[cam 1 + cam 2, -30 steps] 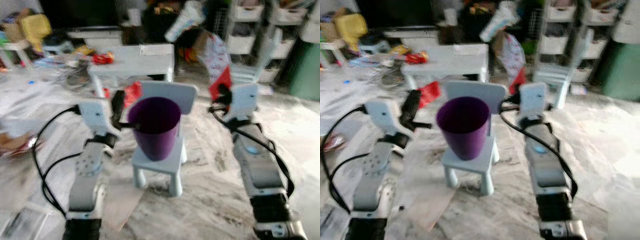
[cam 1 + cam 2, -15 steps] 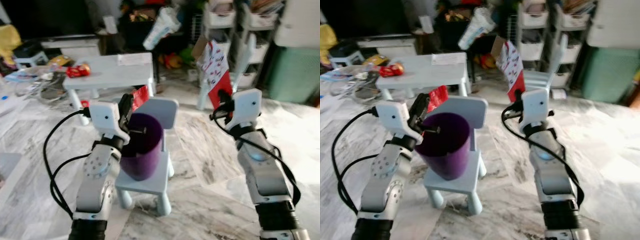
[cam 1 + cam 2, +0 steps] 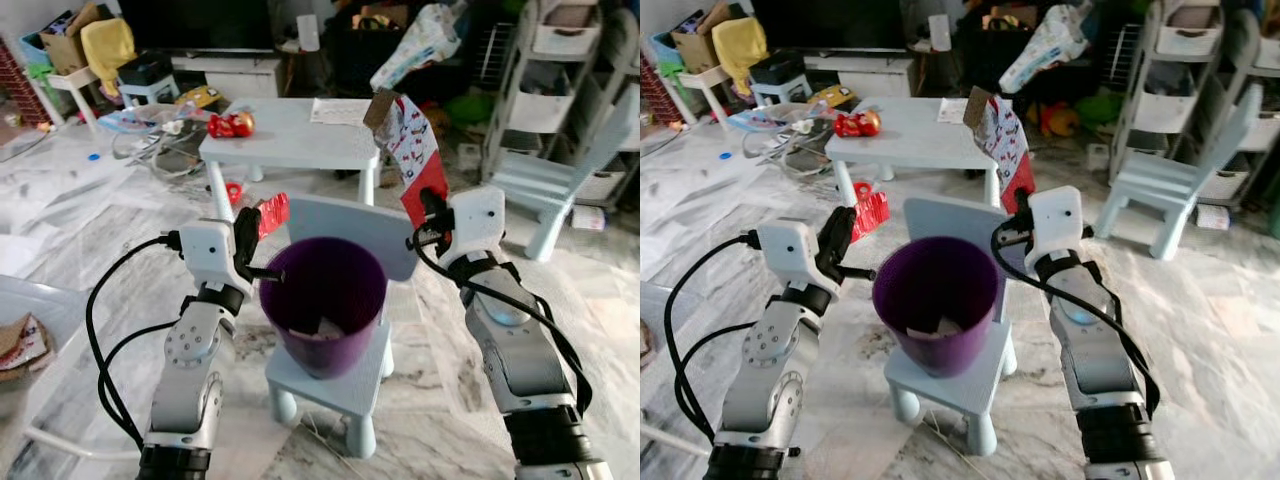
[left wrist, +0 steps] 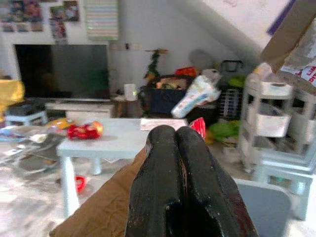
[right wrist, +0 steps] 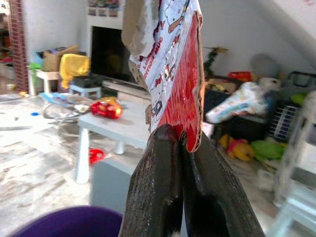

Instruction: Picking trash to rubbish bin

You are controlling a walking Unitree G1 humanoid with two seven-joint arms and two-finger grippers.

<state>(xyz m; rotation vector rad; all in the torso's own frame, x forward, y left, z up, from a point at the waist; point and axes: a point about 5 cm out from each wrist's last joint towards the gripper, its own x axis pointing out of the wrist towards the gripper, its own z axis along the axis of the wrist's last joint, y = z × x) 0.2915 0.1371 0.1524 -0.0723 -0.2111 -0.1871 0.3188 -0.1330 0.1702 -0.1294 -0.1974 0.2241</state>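
Since the earlier frames the camera has swung, so the whole scene sits differently; relative to the bin, both arms hold much the same posts, left gripper at its left rim and right gripper raised beyond its right side.

Purple bin [image 3: 324, 305] — stands upright on the seat of a small pale-blue chair [image 3: 345, 380], in front of the chair's backrest. Scraps of paper [image 3: 322, 330] lie at its bottom.

Left gripper [image 3: 243, 238] — at the bin's left rim, fingers [image 4: 175, 163] pressed together on a small red wrapper [image 3: 272, 213] that sticks up above them, beside the bin and not over its mouth. In the left wrist view a brown sheet lies under the fingers; what it is cannot be told.

Right gripper [image 3: 430, 212] — above and behind the bin's right side, level with the backrest's top corner. Its fingers [image 5: 163, 168] are clamped on the lower edge of a red-and-white printed carton [image 3: 412, 150], torn open and held upright, brown card showing at its top.

Background — a pale-blue table [image 3: 295, 135] carrying a red toy [image 3: 231, 124] and a sheet of paper; a second pale-blue chair [image 3: 560, 180] to the right; marble floor [image 3: 100, 250] with litter at the left.
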